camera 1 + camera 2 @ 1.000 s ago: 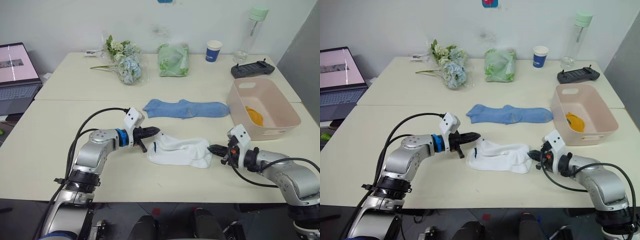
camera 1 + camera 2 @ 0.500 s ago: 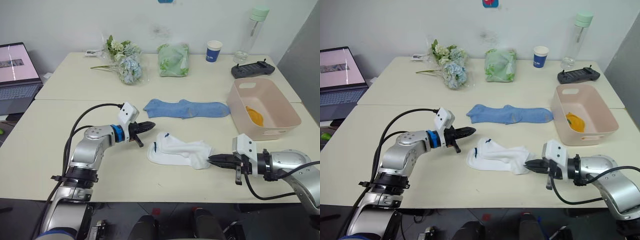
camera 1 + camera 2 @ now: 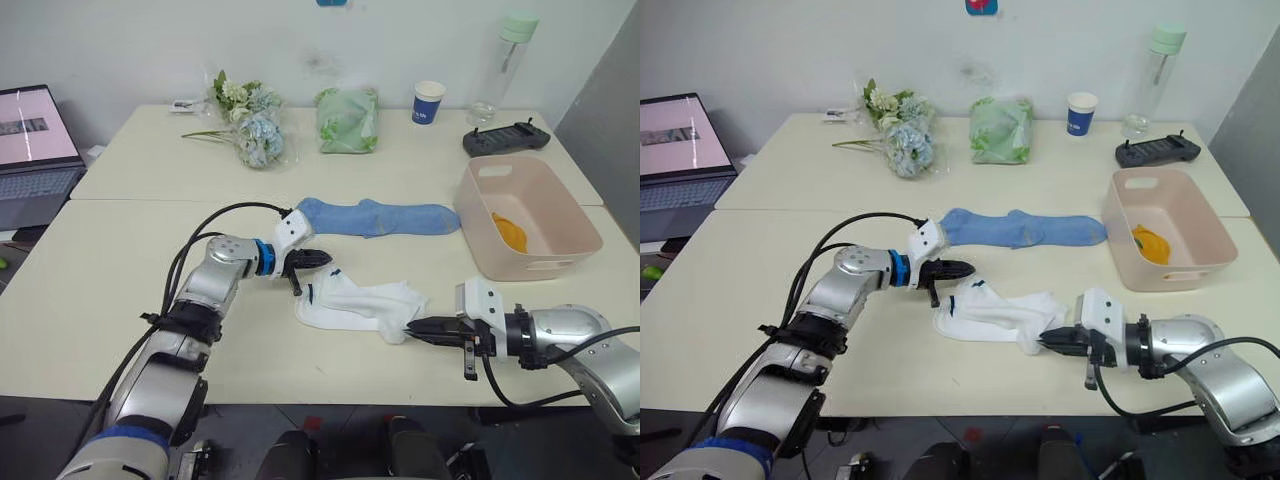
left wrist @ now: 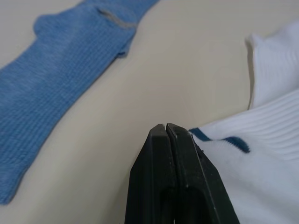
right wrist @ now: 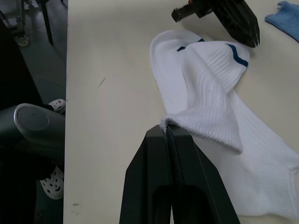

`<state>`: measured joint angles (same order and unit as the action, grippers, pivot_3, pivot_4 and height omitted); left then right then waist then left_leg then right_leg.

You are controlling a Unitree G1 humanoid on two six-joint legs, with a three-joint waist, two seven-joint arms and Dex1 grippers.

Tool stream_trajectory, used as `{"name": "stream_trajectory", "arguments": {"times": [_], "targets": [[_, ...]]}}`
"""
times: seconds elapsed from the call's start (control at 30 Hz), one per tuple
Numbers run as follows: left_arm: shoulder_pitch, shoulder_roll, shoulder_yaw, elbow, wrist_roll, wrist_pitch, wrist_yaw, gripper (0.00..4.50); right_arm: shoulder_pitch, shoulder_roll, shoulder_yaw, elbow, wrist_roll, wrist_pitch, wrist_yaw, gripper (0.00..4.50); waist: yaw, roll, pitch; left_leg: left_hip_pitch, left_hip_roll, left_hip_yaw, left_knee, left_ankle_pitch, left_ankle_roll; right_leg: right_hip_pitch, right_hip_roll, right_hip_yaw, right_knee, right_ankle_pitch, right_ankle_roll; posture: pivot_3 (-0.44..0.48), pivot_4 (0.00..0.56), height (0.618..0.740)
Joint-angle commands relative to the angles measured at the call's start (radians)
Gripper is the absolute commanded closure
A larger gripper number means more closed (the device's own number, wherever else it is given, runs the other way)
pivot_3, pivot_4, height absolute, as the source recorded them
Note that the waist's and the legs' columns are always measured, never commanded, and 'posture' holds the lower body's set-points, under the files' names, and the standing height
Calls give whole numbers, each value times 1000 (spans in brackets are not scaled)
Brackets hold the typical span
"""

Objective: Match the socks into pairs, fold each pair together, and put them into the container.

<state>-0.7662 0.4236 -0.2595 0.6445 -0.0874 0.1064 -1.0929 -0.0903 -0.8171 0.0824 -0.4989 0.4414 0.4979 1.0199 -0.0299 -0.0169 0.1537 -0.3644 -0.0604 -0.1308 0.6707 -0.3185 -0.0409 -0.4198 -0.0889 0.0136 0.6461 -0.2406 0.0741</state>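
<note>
Two white socks (image 3: 360, 303) with a dark blue cuff mark lie overlapped at the table's middle front. My left gripper (image 3: 322, 259) is shut, its tips (image 4: 166, 127) against the white cuff with nothing between them. From the right, my right gripper (image 3: 410, 327) is shut on the white sock's edge (image 5: 164, 122), which is folded back over the pair. Two light blue socks (image 3: 375, 215) lie flat one on top of the other behind them. The pale pink container (image 3: 560, 205) stands at the right with a mustard-yellow sock (image 3: 510, 232) inside.
Along the back of the table are a flower bunch (image 3: 250, 125), a green patterned cloth bundle (image 3: 347, 120), a blue-and-white paper cup (image 3: 428, 102), a clear bottle (image 3: 505, 65) and a black controller (image 3: 505, 137). A laptop (image 3: 35, 150) sits far left.
My left gripper has moved right, up to the white sock's cuff. My right gripper has moved left with the sock's end, folding it over the pair.
</note>
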Motion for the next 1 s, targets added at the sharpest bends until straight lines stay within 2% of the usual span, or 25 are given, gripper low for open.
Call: {"name": "stream_trajectory", "arguments": {"times": [0.03, 0.27, 0.57, 0.67, 0.93, 1.0], "targets": [[-46, -1, -1, 62, 31, -91, -30, 3630, -9, 1, -6, -33, 3, -1, -10, 4500, 0, 0, 0, 0, 0, 0, 0, 0, 0, 0, 0, 0, 0, 0, 0, 0, 150, 740], [-52, 14, -13, 101, 67, -124, -89, 1455, -10, 5, 2, -46, 7, 14, -27, 4500, -1, 0, 0, 0, 0, 0, 0, 0, 0, 0, 0, -1, 1, 0, 0, 0, 150, 740], [-36, 13, -36, 124, 123, -196, -86, 1455, -22, 1, 10, -43, 3, 18, -35, 4500, -1, 0, 0, 0, 0, -1, 1, 0, 0, 0, 0, 0, 1, 0, 0, 0, 150, 740], [-41, 19, -36, 155, 143, -237, -76, 2057, -25, 2, 13, -41, 2, 18, -39, 4500, -1, -1, 0, 0, 0, -1, 2, 0, 0, 1, 0, -1, 1, 0, 0, 0, 150, 740], [-50, 9, -3, 149, 112, -218, -85, 4474, -30, 2, 11, -29, 3, 16, -39, 4500, -1, 0, 0, 0, 0, -1, 4, 0, 1, 1, 0, -1, 2, 0, 0, 0, 150, 740], [-47, 10, 4, 141, 107, -211, -86, 4474, -33, 2, 10, -25, 1, 16, -40, 4500, -1, 0, 0, 0, 0, -1, 4, 0, 1, 1, 0, -1, 2, 0, 0, 0, 150, 740]]}}
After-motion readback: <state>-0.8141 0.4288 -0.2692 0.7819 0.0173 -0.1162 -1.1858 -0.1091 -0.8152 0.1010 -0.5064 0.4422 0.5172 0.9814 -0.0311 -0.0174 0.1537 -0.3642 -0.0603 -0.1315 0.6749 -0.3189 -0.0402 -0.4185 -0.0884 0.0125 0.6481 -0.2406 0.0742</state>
